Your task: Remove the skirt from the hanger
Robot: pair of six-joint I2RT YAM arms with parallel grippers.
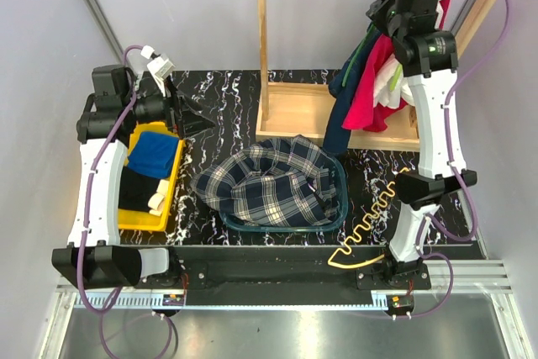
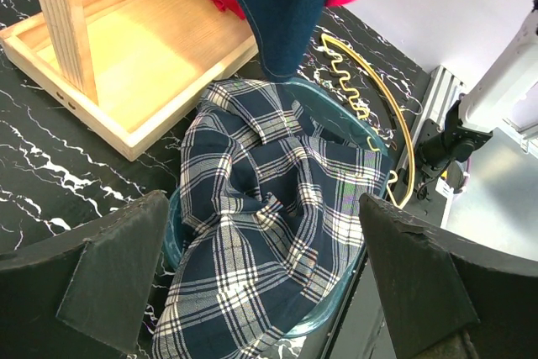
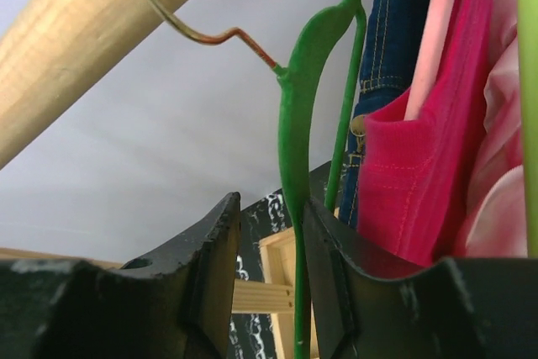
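Your left gripper [image 2: 262, 208] is spread wide with nothing between its dark fingers [image 2: 118, 275]. It hovers to the left of the teal plastic basket [image 1: 340, 208] and looks down into it.

Your right gripper [image 3: 271, 208] is high above and behind that basket, up at the round wooden rail [image 3: 84, 48]. Its jaws are drawn close together around the thin green plastic hanger [image 3: 294, 124]. The hanger's stem lies against one finger, with a sliver of gap at the other, so you cannot tell from here whether it is truly clamped.

The pleated navy and grey tartan skirt [image 1: 269, 182] is heaped inside the basket, crumpled, and its cloth spills over the basket's left rim. It is free of the pale yellow half-moon hanger with the zigzag lower bar [image 1: 370, 224]. That hanger lies flat on the black marbled table [image 1: 218, 94], just right of the basket and partly against its rim.

Behind the basket stands the wooden rack with a tray base [image 1: 294, 111]. A plain navy denim garment [image 2: 282, 6] and a red garment [image 3: 429, 182] hang there, and the denim hem dangles just over the basket's far edge. Left of the basket sits a yellow bin [image 1: 143, 218] holding blue and black clothes.
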